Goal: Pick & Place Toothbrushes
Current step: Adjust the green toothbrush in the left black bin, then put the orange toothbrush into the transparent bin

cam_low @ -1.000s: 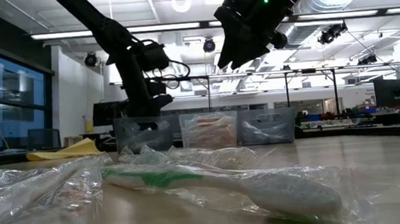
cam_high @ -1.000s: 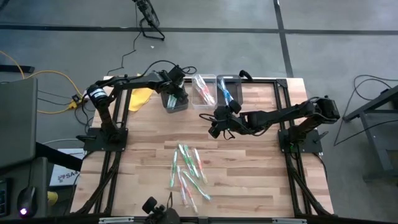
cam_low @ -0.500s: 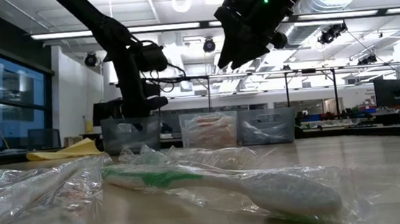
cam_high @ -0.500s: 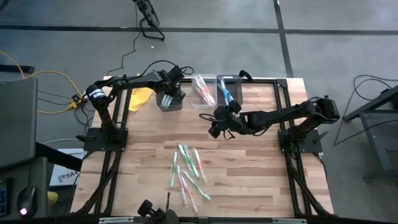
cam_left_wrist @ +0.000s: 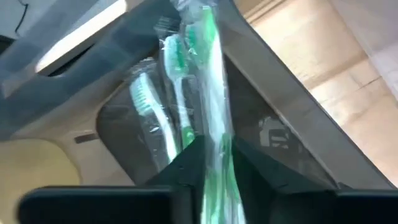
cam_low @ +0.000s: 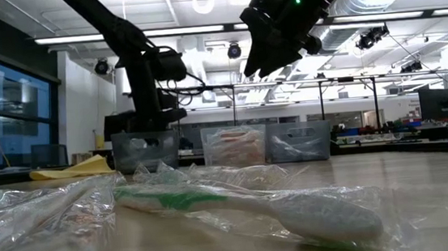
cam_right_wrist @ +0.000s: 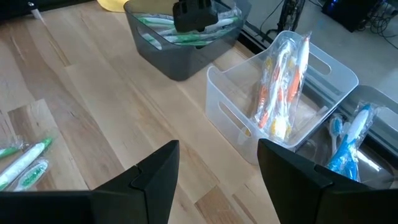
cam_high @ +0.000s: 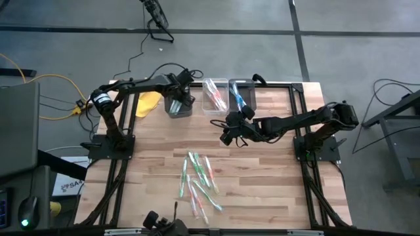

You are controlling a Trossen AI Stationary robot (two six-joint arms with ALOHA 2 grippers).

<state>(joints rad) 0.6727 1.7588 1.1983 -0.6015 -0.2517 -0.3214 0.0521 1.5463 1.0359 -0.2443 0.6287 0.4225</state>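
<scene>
Several wrapped toothbrushes (cam_high: 199,180) lie loose on the near middle of the table. Three bins stand in a row at the far edge: a grey one (cam_high: 179,106) with green brushes, a clear one (cam_high: 215,95) with pink-orange brushes, and one (cam_high: 239,97) with blue brushes. My left gripper (cam_left_wrist: 214,146) reaches down into the grey bin, shut on a wrapped green toothbrush (cam_left_wrist: 208,68). My right gripper (cam_right_wrist: 217,180) hangs open above the table's middle (cam_high: 226,134) with nothing between its fingers. My left gripper pinches the wrapped green toothbrush between its two fingers (cam_left_wrist: 186,162), on the stretch of wrapper and handle (cam_left_wrist: 214,127) right at the fingertips. The fingers slant steeply down into the grey bin from above. The brush runs on forward from them and lies among the other green brushes.
A yellow cloth (cam_high: 147,103) lies at the far left beside the grey bin. The black table frame (cam_high: 298,111) runs along the edges. Bare wood (cam_high: 157,151) lies between the bins and the loose pile.
The grey bin has slid a little toward the table's left edge, with my left gripper inside it. The left gripper has tipped and rolled slightly while staying over the bin.
</scene>
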